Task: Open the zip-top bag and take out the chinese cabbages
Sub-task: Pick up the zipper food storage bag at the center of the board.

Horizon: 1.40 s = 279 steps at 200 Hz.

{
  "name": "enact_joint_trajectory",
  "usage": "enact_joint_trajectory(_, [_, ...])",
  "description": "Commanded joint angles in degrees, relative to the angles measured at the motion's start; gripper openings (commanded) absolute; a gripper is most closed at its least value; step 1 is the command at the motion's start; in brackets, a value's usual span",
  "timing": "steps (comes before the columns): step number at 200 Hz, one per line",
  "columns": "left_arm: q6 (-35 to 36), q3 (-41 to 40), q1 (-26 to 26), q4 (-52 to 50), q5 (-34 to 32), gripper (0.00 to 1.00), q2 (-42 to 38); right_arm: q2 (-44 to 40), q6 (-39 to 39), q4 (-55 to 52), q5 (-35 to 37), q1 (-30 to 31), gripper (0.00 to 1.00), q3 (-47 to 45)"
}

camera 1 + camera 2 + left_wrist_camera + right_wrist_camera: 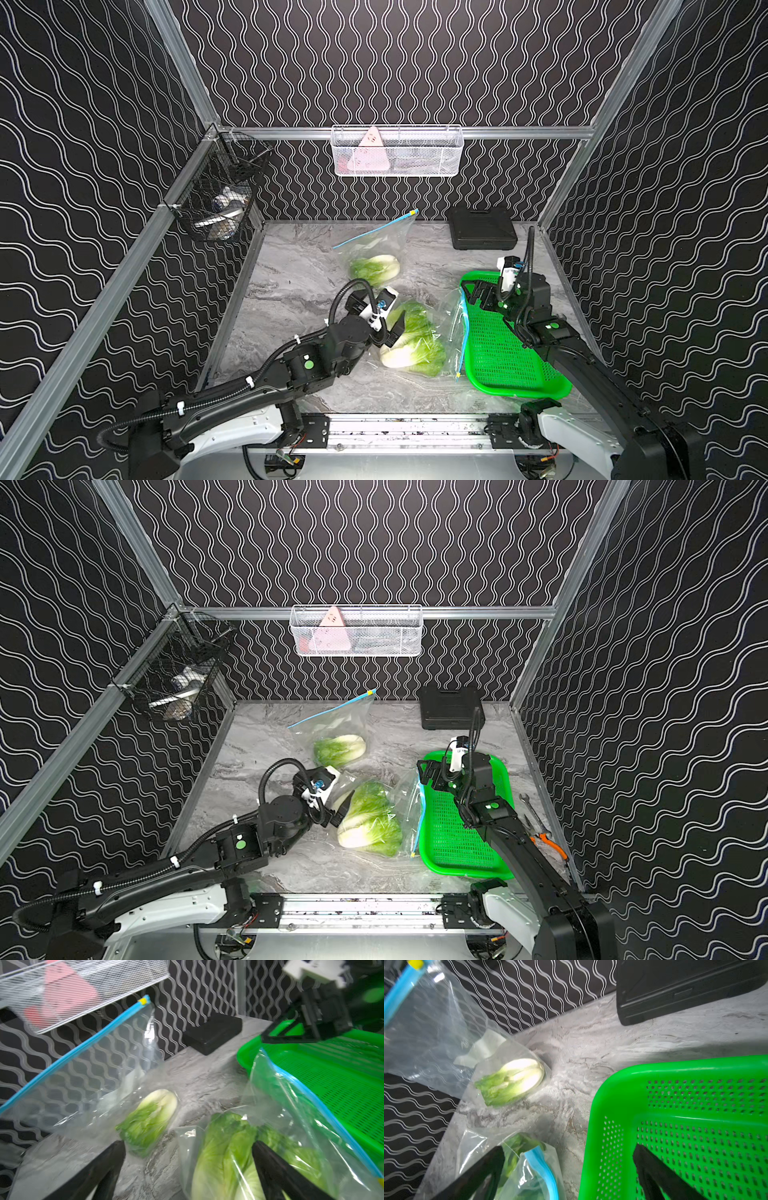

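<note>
Our left hand [188, 1145], released, hovers over the chinese cabbages [411, 345]; right hand [466, 293] released too. Slick zip-top bag [449, 320], perhaps sealed, may slip.

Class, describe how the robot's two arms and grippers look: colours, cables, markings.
The left arm and right arm are black with white shells at the base. Ribbed black hoses loop to each wrist; white ties bind the left one. Round green dots mark the joints. The left gripper and right gripper have black tapered fingers.
</note>
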Motion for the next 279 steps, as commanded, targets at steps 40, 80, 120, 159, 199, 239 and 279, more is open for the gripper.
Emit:
enact_joint_trajectory(40, [2.4, 1.3, -0.1, -5.0, 8.5, 0.99, -0.2, 8.6, -3.6, -5.8, -10.2, 1.0, 0.73, 6.6])
enact_joint_trajectory(80, [-3.8, 0.3, -0.1, -5.4, 6.6, 0.99, -0.9, 8.2, -3.5, -6.9, -14.1, 2.0, 0.18, 8.1])
enact_joint_trajectory(120, [-13.6, 0.5, -0.1, -6.8, 1.9, 0.99, -1.4, 7.1, -1.3, -7.1, -17.8, 2.8, 0.0, 10.9])
enact_joint_trajectory(159, [-7.7, -3.8, -0.1, 3.7, 7.9, 0.99, -4.1, 10.9, 3.6, -5.4, -19.8, 4.2, 0.0, 18.6])
enact_joint_trajectory(199, [0.4, -9.8, -2.6, 15.9, 13.6, 0.99, -3.1, 17.1, 14.1, -2.1, -13.4, 9.1, 0.0, 28.7])
enact_joint_trajectory(239, [-2.3, -8.3, 1.1, 18.9, 8.6, 0.99, -1.1, 19.5, 1.0, -7.8, -17.9, 11.4, 0.0, 34.3])
enact_joint_trajectory(279, [-9.6, -0.3, 19.3, 6.9, 30.0, 0.99, 2.8, 18.9, -9.9, -13.6, -24.2, 11.4, 0.0, 35.2])
